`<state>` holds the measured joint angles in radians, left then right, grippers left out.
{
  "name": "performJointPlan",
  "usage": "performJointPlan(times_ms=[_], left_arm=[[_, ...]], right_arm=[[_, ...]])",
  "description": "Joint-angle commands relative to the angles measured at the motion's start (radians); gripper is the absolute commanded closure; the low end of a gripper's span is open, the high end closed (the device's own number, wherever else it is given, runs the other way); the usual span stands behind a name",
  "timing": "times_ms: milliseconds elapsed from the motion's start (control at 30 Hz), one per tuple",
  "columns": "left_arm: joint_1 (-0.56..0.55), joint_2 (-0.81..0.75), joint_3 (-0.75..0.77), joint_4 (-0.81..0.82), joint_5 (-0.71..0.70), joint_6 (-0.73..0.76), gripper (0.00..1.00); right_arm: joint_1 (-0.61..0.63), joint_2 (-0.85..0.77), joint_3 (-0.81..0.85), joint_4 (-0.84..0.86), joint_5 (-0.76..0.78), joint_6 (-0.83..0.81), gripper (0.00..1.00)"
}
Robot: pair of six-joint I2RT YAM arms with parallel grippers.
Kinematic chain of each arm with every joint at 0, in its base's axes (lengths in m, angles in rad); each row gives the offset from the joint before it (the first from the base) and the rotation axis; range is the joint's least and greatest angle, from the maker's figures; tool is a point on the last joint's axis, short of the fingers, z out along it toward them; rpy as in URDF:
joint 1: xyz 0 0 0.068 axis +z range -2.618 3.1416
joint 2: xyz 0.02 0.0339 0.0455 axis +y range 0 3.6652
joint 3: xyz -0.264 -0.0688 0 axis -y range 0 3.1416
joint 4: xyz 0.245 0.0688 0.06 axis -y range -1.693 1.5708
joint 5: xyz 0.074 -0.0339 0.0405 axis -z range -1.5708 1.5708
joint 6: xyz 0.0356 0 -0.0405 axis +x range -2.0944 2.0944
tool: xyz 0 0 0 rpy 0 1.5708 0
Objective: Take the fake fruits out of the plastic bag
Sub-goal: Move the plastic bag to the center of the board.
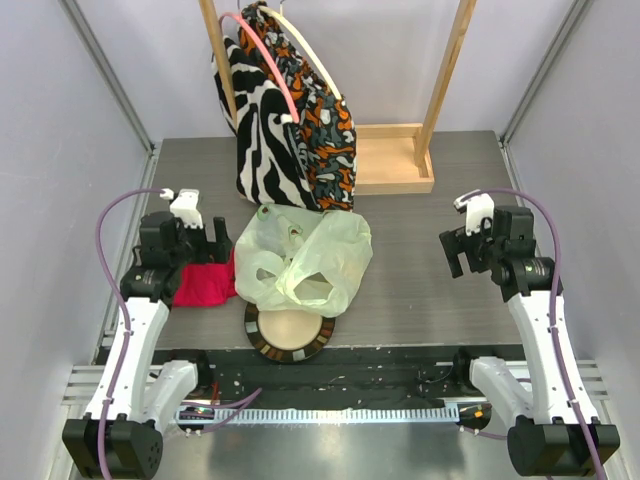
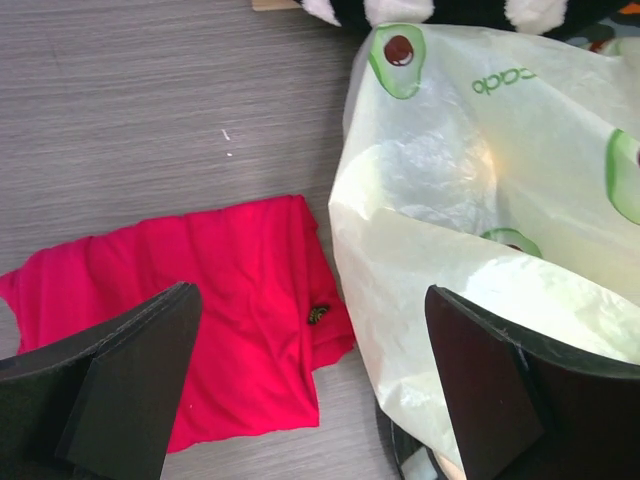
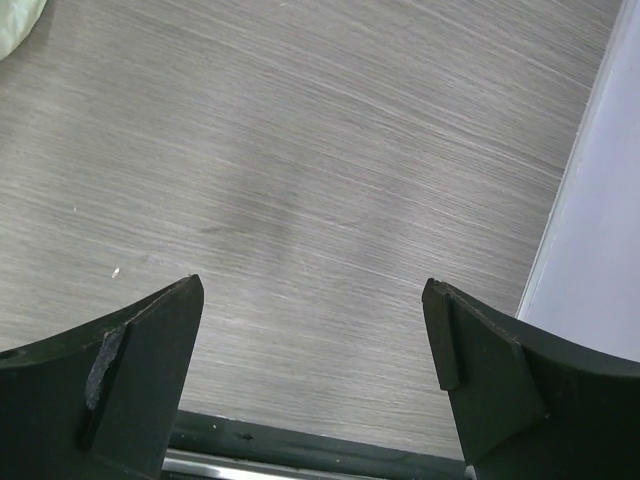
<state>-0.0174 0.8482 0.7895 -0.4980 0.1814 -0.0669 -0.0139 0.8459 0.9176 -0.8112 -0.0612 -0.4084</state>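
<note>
From above: the plastic bag (image 1: 305,260) sits slumped mid-table, pale green and crinkled, loop handles flopped toward the near side. Its near edge laps over the far rim of a round dish (image 1: 290,335). What is inside I can't make out through the film from up here. A red cloth (image 1: 205,285) lies just left of the bag, touching it. Behind, a zebra garment (image 1: 262,130) and an orange patterned garment (image 1: 330,140) hang from a wooden rack (image 1: 395,160). The left gripper (image 1: 200,240) hovers over the cloth's far edge, jaws spread and empty. The right gripper (image 1: 455,250) is well off to the right of the bag, also spread wide, nothing in it.

Left wrist view: the left gripper (image 2: 310,292) gapes, with the red cloth (image 2: 230,300) below between the fingers and the plastic bag (image 2: 480,200), printed with avocados, filling the right side, under the right finger.

Right wrist view: the right gripper (image 3: 312,290) is released over bare grey table (image 3: 300,150). Just a sliver of the plastic bag (image 3: 15,20) shows at the top left corner.
</note>
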Motion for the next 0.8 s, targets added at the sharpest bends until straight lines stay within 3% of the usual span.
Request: performJointPlan(times_ms=[0, 133, 200, 400, 500, 633, 767], left_arm=[[0.004, -0.037, 0.037, -0.042, 0.078, -0.004, 0.00], [0.002, -0.046, 0.059, -0.088, 0.182, 0.044, 0.00], [0.002, -0.038, 0.082, -0.106, 0.213, 0.058, 0.00], [0.002, -0.014, 0.145, -0.210, 0.363, 0.156, 0.10], [0.002, -0.015, 0.149, -0.278, 0.438, 0.216, 0.11], [0.002, -0.024, 0.070, -0.235, 0.452, 0.204, 0.12], [0.004, -0.005, 0.122, -0.276, 0.539, 0.203, 0.13]], right_arm=[[0.002, -0.007, 0.064, -0.043, -0.092, -0.090, 0.00], [0.003, 0.025, 0.199, -0.224, -0.432, -0.274, 0.00], [0.014, 0.076, 0.280, -0.273, -0.529, -0.238, 0.00], [0.187, 0.222, 0.447, -0.302, -0.555, -0.145, 0.03], [0.244, 0.260, 0.466, -0.266, -0.534, -0.104, 0.03], [0.333, 0.311, 0.429, -0.188, -0.532, -0.032, 0.05], [0.429, 0.326, 0.490, -0.108, -0.618, 0.128, 0.10]])
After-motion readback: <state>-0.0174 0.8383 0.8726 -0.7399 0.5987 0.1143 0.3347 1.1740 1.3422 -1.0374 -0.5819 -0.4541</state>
